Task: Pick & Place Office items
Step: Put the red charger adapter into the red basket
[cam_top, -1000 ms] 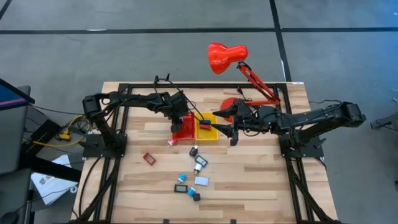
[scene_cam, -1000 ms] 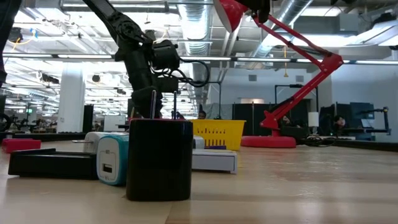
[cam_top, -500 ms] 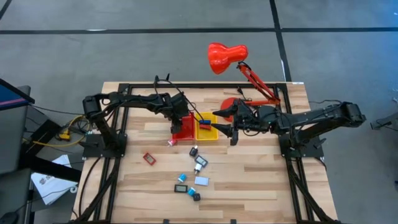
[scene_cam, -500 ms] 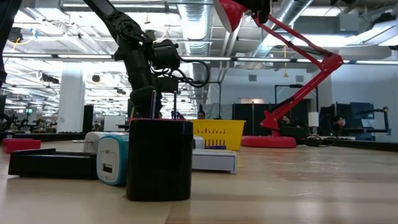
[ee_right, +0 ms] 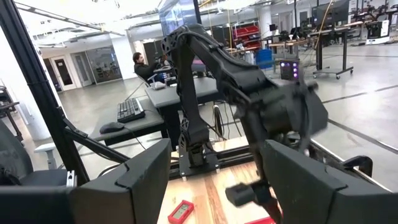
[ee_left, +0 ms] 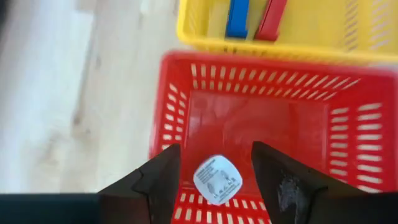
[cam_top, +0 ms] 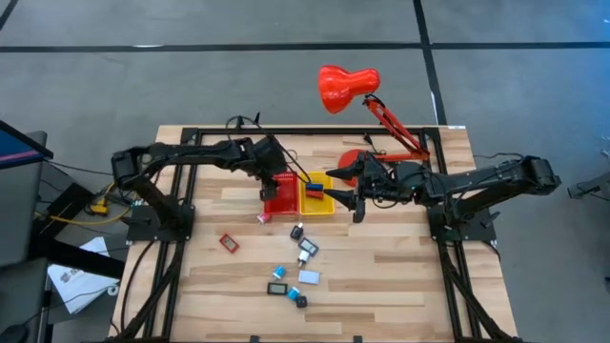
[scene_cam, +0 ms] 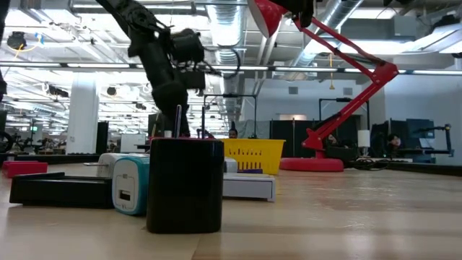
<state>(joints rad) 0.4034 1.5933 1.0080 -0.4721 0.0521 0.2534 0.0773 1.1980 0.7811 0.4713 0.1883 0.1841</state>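
Note:
My left gripper (cam_top: 272, 178) hangs open over the red bin (cam_top: 281, 199); in its wrist view the fingers (ee_left: 216, 155) stand apart above a white rounded piece (ee_left: 217, 179) that lies flat on the bin's floor. A blue piece (ee_left: 238, 17) and a red piece (ee_left: 272, 18) lie in the yellow bin (cam_top: 318, 196) beside it. My right gripper (cam_top: 355, 198) waits open just right of the yellow bin. Several small pieces lie on the wood nearer the front: a red one (cam_top: 228, 243), a white one (cam_top: 305, 250), a light blue one (cam_top: 278, 272), a black one (cam_top: 301, 301).
The big red desk lamp (cam_top: 346, 88) stands on its base (cam_top: 355, 157) at the far edge, behind my right arm. In the low view a black block (scene_cam: 185, 184) and a light blue charger (scene_cam: 130, 184) sit close to the camera. Bare wood lies along the table's right and near sides.
My left gripper has risen from the red bin and still hangs over it. My right arm and the loose pieces have kept still.

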